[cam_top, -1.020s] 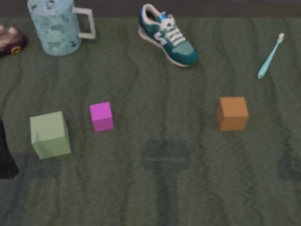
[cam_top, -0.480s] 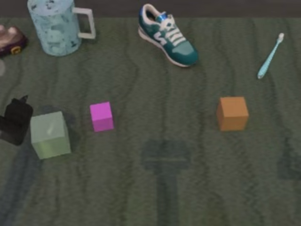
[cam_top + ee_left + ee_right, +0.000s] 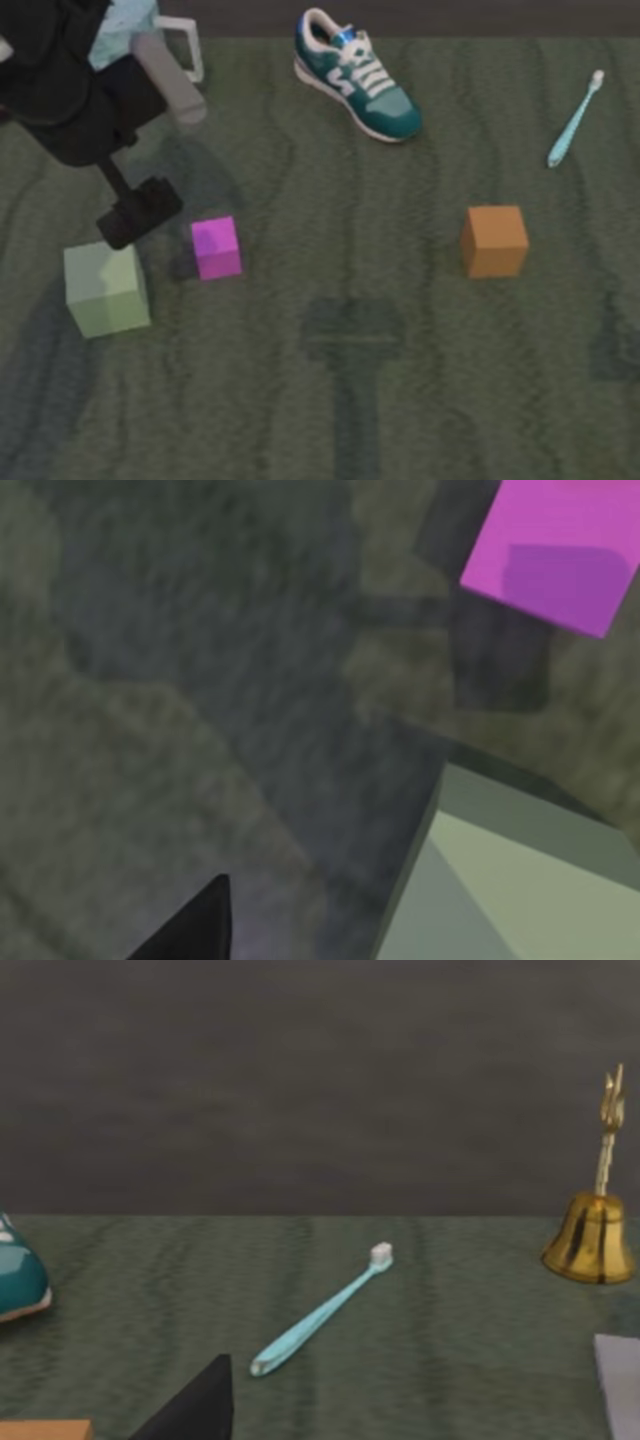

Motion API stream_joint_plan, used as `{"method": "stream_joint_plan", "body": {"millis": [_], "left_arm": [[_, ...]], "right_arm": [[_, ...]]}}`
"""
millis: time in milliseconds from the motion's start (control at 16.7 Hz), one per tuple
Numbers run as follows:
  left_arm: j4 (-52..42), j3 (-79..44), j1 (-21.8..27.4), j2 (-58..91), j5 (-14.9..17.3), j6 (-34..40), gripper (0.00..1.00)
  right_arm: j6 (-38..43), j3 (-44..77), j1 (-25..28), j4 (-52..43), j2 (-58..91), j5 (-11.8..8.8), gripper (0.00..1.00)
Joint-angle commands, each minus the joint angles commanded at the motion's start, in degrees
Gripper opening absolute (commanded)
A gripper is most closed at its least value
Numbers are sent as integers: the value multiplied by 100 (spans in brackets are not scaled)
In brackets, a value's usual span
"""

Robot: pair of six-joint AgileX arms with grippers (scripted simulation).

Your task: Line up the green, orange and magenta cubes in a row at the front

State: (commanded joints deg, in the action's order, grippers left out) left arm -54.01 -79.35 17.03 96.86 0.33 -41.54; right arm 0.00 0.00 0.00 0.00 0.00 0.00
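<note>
pale green and the largest of the three, the green cube (image 3: 106, 289) is found at the left side of the table, but the magenta cube is the piece the coming move is judged to turn on. the left gripper (image 3: 139, 212) is seen in the top view just behind the green cube's rear right corner, between it and the magenta cube (image 3: 216, 247), raised above the cloth to judge by its shadow. so the magenta cube lies to the right and slightly forward of the fingertips, and a short shift that way would be needed before any descent.

whether the fingers are wide or narrow cannot be told; in the left wrist view only one dark tip is shown at the frame's edge, with the green cube's corner (image 3: 520, 890) and the magenta cube (image 3: 555, 550) both in sight, neither held.

the magenta cube is set slightly askew to the table's edges, so the wrist would probably have to be turned to meet two flat faces. the green cube sits just beside the approach path and could be nudged.

the orange cube (image 3: 494, 240) rests well apart on the right side, nearer to the right arm, which is not seen in the top view; its wrist camera looks over a toothbrush (image 3: 322, 1308) and a brass bell (image 3: 592, 1230).

no cube has yet been brought to the front.
</note>
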Motion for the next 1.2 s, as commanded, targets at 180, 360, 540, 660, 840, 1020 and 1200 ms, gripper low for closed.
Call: {"method": "stream_joint_plan", "body": {"millis": [180,360,540,660,840,1020,1200], "left_arm": [[-773,-1169,247,1340,1,-612,100],[-1313,-2097,428,2301,-6,-1065,100],[-1592,-2618,528,2841,-14,-1314,100],[-1623,-2681,539,2905,-15,-1343,100],[-1623,-2681,539,2905,-15,-1343,100],[-1515,-2582,520,2921,-15,-1345,100],[-946,-2195,528,3095,-13,-1353,100]], "right_arm": [[0,0,0,0,0,0,100],[0,0,0,0,0,0,100],[0,0,0,0,0,0,100],[0,0,0,0,0,0,100],[0,0,0,0,0,0,100],[0,0,0,0,0,0,100],[0,0,0,0,0,0,100]]}}
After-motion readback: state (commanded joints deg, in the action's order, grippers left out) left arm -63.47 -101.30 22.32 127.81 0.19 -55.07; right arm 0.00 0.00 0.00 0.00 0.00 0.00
